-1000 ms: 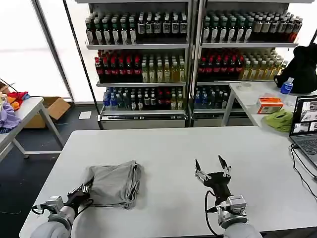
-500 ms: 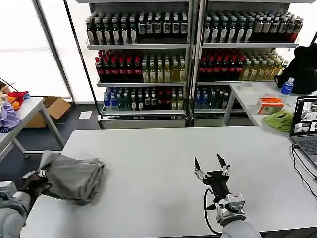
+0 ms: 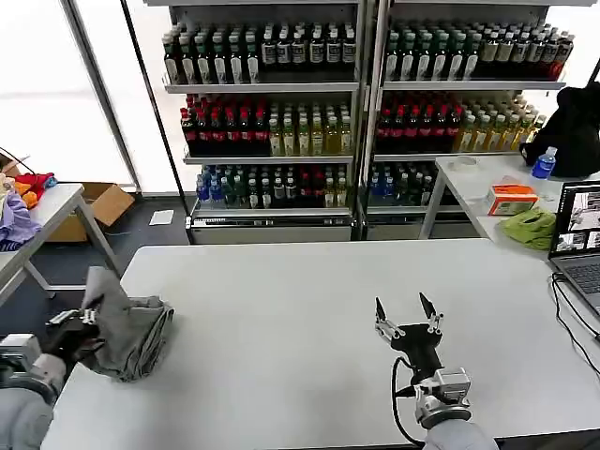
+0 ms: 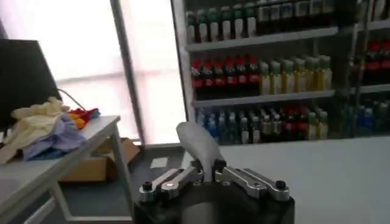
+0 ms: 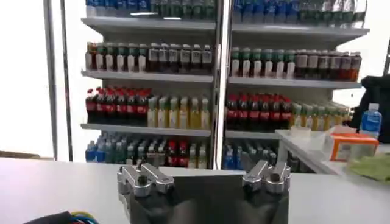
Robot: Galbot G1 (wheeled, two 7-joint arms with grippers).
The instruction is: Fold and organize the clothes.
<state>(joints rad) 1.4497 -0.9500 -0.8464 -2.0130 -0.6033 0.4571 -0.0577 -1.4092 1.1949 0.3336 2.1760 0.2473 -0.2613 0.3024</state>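
The table (image 3: 309,309) fills the head view from 3 to 9 o'clock, white and mostly bare. Behind it at 12 o'clock stand the drink shelves (image 3: 356,103), and at 2 o'clock a side table (image 3: 473,187) carries an orange box (image 3: 511,199) and a lime-green cloth (image 3: 530,228); a laptop (image 3: 579,248) sits at 3 o'clock.

The shirt (image 3: 127,328), grey and folded into a thick bundle, is at 8 o'clock, at the table's left edge. Part of it seems to hang just past the rim while the rest droops onto the surface; I cannot tell exactly how much is supported.

The left gripper (image 3: 80,323) is at 8 o'clock, just off the table's edge, its jaws pinched on the shirt's outer end; in the left wrist view (image 4: 210,173) a fold of grey cloth rises from between the closed fingers. The right gripper (image 3: 409,319) hovers over bare table at 5 o'clock, jaws spread wide and holding nothing, as the right wrist view (image 5: 204,179) also shows.

I judge the folding still under way: the shirt's left end is lifted to be folded over to the right. The next move calls for a firm grip until the lifted end is over the rest of the shirt, then a low, gentle release so the folds don't spill
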